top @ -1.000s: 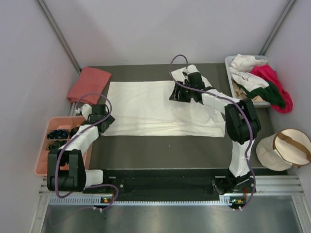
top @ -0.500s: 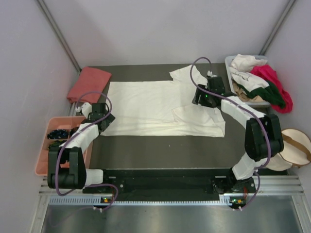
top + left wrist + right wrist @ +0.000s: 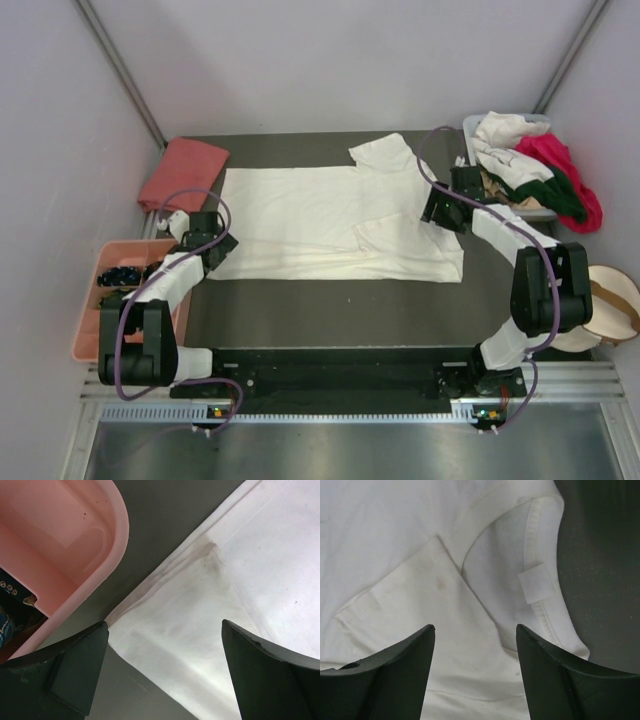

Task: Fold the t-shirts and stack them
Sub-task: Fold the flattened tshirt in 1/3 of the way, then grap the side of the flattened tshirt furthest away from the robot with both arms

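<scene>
Far left, near edge: pink compartment tray [image 3: 88, 318] with small dark bits in its far compartments; I can't make out what they are.

Far-left corner of the tabletop [image 3: 330, 305]: salmon-pink t-shirt [image 3: 183, 172], folded, lying apart from the others.

Left gripper [image 3: 164, 630]: my wrist view shows the fingers [image 3: 75, 670] spread wide with nothing between them. It hovers over the near-left hem corner of the cream-white t-shirt [image 3: 310, 215], and the tray's rounded corner sits just beside that hem.

Centre: the cream-white t-shirt lies spread flat, hem to the left and collar to the right. Its far sleeve [image 3: 385, 152] sticks out toward the back wall. The near sleeve [image 3: 400, 235] is folded in over the body. Light wrinkles show along the near edge.

Right gripper [image 3: 475, 630]: fingers [image 3: 390, 675] stand moderately apart and hold nothing. It is above the collar end of the cream-white t-shirt. The wrist view shows the neckline and a small white label [image 3: 537, 582] beside the bare tabletop.

Far right: grey bin [image 3: 468, 125] with a heap of t-shirts [image 3: 530, 165], white, magenta and dark green, spilling over its right rim.

Right, near edge: round beige pouch [image 3: 600, 300] with a tan strap, partly hidden behind the right arm's elbow.
</scene>
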